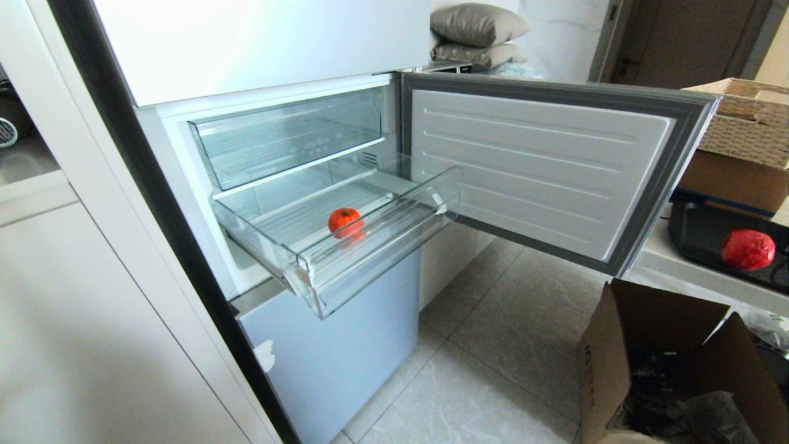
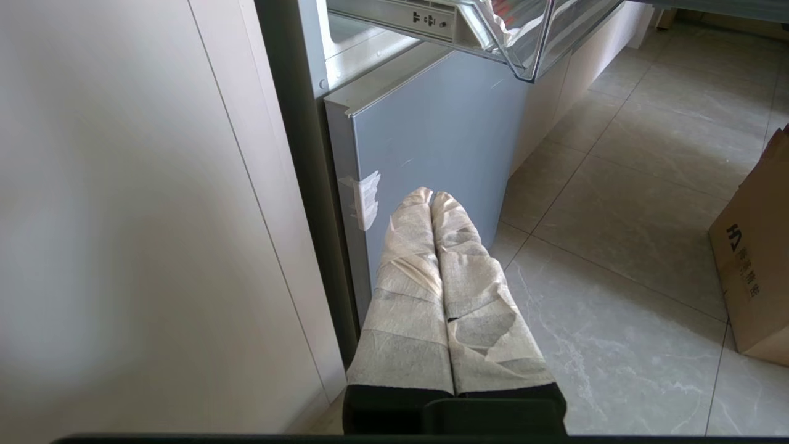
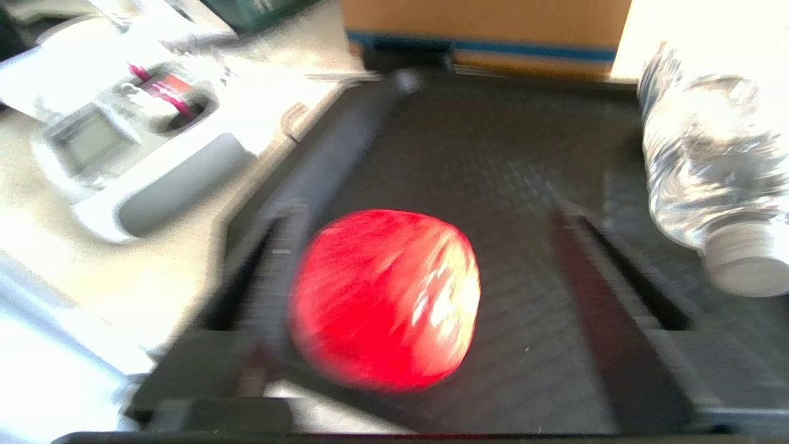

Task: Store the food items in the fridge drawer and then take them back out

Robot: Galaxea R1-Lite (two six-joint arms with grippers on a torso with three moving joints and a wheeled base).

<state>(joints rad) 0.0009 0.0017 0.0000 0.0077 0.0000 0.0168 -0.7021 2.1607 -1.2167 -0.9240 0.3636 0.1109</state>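
Red food item (image 3: 385,299) sits closest to the right wrist camera, between the two dark fingers of the right gripper (image 3: 431,259). It is roundish, so no clear long axis or pointing direction. It rests on the black tray (image 3: 468,142). The fingers stand wide apart, one on each side of it; the view is blurred, so contact cannot be confirmed, and a grip cannot be called either.

Relative to the fridge drawer (image 1: 345,243):
- Orange-red food item (image 1: 344,221) lies inside it, near the middle of its floor, stem end up.
- The drawer is pulled out of the fridge, long axis running across the fridge front, open end up.
- The taller clear drawer (image 1: 290,135) sits directly above it, pushed in.
- The fridge door (image 1: 542,166) hangs open just to its right.
- In the head view the red item (image 1: 748,250) sits well off to the right, past the door, on the tray (image 1: 703,237).

Left gripper (image 2: 433,196) hangs low beside the grey lower panel (image 2: 431,123), below the drawer, wrapped fingers (image 2: 407,271) pressed together, nothing between them.

Counts: two food items, two clear drawers, one tray, one plastic bottle (image 3: 709,166) lying on the tray, two cardboard boxes, one open (image 1: 666,370) on the floor and one (image 1: 733,179) behind the tray.
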